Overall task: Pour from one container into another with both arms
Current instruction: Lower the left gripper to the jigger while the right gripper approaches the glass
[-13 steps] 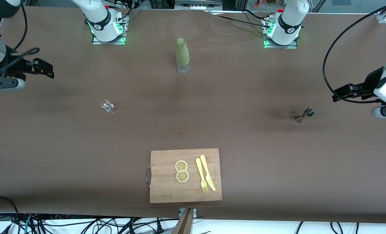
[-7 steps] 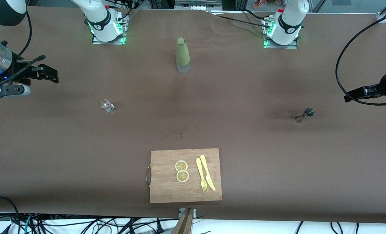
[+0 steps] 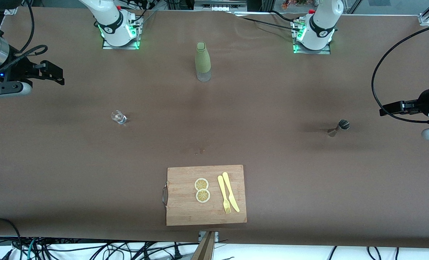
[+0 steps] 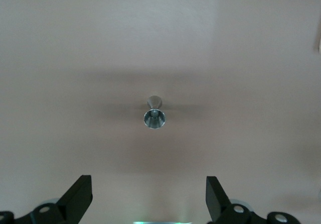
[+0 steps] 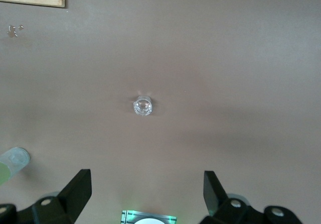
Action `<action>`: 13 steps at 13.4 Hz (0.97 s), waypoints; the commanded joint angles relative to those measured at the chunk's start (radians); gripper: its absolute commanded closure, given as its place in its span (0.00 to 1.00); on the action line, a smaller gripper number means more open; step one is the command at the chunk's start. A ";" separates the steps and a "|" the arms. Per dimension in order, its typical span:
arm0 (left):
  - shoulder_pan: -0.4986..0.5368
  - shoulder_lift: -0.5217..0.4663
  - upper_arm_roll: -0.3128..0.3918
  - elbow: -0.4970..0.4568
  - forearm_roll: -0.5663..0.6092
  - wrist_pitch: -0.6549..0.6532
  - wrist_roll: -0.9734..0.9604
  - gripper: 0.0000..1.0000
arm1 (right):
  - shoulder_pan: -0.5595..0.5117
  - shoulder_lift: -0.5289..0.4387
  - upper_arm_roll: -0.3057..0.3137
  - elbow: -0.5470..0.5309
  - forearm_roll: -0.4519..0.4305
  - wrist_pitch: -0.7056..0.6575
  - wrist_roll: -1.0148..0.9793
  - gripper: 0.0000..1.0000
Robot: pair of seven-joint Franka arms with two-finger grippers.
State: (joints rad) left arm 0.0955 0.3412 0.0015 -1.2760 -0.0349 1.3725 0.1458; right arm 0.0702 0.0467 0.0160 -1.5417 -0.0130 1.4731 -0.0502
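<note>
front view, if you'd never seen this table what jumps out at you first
The wooden cutting board nearest the camera draws the eye, with two lemon slices and a yellow fork and knife on it. Farther up stands a green bottle between the arm bases. The left gripper and right gripper hang open at the table's ends, near a metal jigger and a small clear glass.

We are seeing a board (image 3: 185,211) lying at the near edge of the table (image 3: 290,173), carrying two lemon slices (image 3: 202,190) with a fork (image 3: 223,194) and knife (image 3: 231,192) just beside them. A green bottle (image 3: 202,59) is standing farther off.
</note>
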 commanded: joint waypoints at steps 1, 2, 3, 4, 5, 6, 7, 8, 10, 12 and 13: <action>0.056 0.051 -0.002 0.023 -0.048 -0.023 0.307 0.00 | -0.009 -0.008 0.013 -0.005 0.015 -0.005 0.007 0.01; 0.078 0.076 -0.001 0.021 -0.066 -0.023 0.428 0.00 | -0.009 -0.008 0.013 -0.009 0.015 -0.001 0.007 0.01; 0.084 0.090 -0.001 0.015 -0.074 -0.021 0.566 0.00 | -0.009 -0.011 0.013 -0.017 0.015 0.003 0.007 0.01; 0.087 0.093 0.003 0.000 -0.080 -0.015 0.674 0.00 | -0.009 -0.016 0.013 -0.017 0.015 -0.002 0.007 0.01; 0.095 0.094 0.027 -0.009 -0.117 -0.018 0.743 0.00 | -0.009 -0.016 0.013 -0.017 0.015 -0.004 0.007 0.01; 0.096 0.094 0.052 -0.028 -0.170 -0.023 0.812 0.00 | -0.009 -0.018 0.015 -0.017 0.015 -0.002 0.006 0.01; 0.095 0.094 0.089 -0.049 -0.221 -0.024 0.900 0.00 | -0.009 -0.016 0.013 -0.017 0.015 0.000 0.004 0.01; 0.095 0.094 0.124 -0.072 -0.268 -0.024 0.979 0.00 | -0.009 -0.016 0.015 -0.017 0.015 0.000 0.004 0.01; 0.095 0.099 0.201 -0.136 -0.383 -0.024 1.149 0.00 | -0.007 -0.018 0.015 -0.017 0.015 -0.002 0.003 0.01; 0.096 0.127 0.288 -0.233 -0.518 -0.024 1.346 0.00 | -0.007 -0.021 0.015 -0.017 0.015 -0.004 0.003 0.01; 0.098 0.142 0.307 -0.271 -0.560 -0.024 1.441 0.00 | -0.007 -0.024 0.015 -0.017 0.015 -0.007 0.003 0.01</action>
State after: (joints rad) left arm 0.1912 0.4705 0.2699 -1.4607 -0.5097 1.3456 1.4180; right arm 0.0702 0.0463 0.0236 -1.5459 -0.0126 1.4732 -0.0502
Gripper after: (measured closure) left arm 0.000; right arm 0.009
